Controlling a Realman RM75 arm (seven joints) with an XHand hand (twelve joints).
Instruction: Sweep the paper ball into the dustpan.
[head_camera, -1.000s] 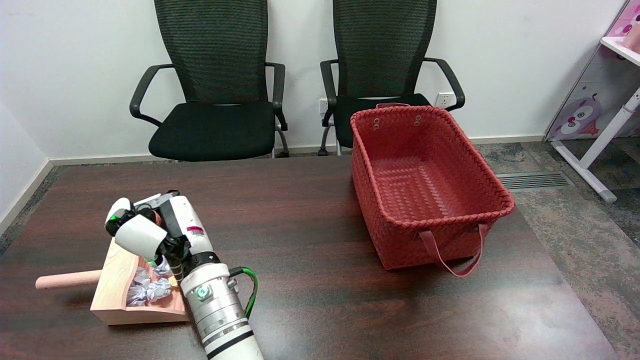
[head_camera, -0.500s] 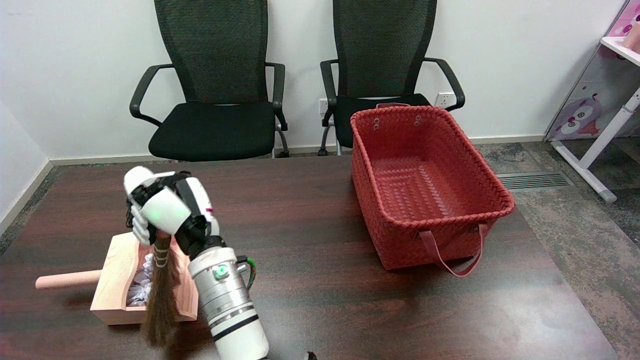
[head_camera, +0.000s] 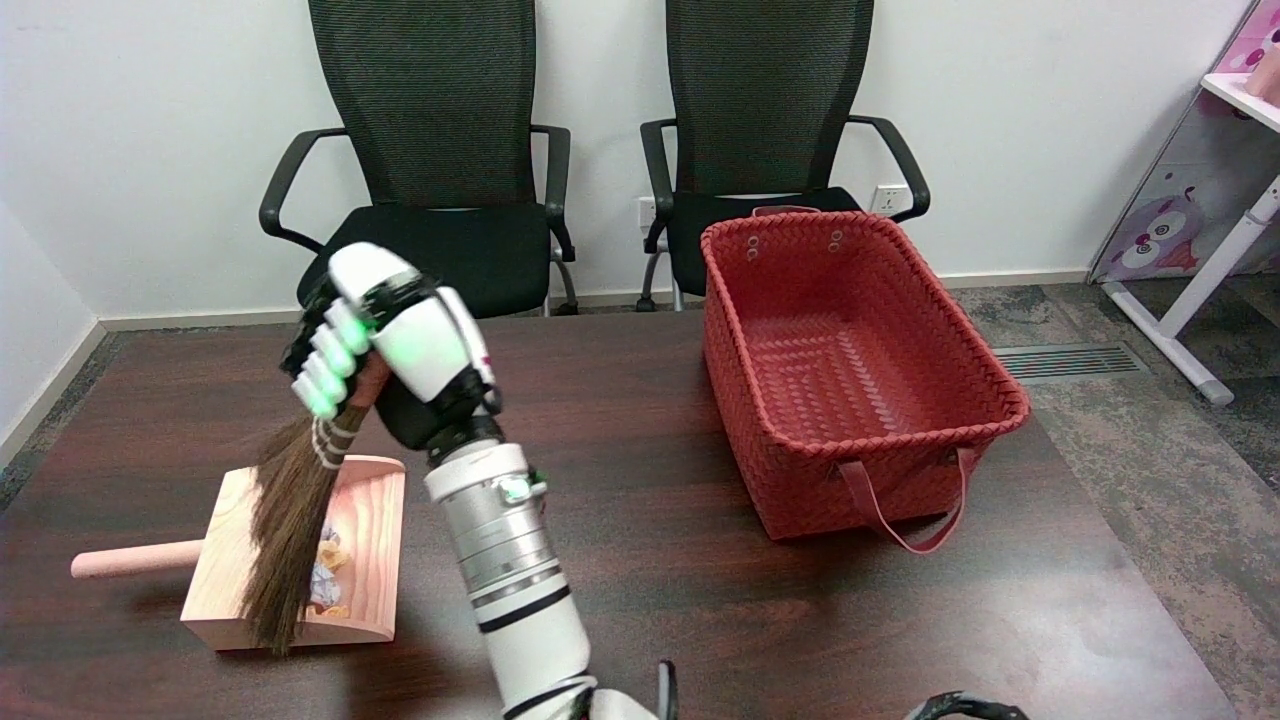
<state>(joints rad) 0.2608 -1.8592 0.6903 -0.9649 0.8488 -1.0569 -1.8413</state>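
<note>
While fingers (head_camera: 325, 375) wrap broom (head_camera: 290, 530) handle, paper ball (head_camera: 322, 580) prob. sits in dustpan (head_camera: 365, 510).

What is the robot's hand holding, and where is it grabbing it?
The right hand holds a small brown straw hand broom, gripping its handle end at the top; the bristles hang down over the wooden dustpan.

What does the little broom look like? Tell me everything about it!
The broom is a small hand whisk of brown, straw-like bristles, bound near the top with pale bands. The right hand grips its reddish handle. It hangs tilted, bristles fanning down and to the left, in front of the wooden dustpan. Whether the tips touch anything is unclear.
</note>
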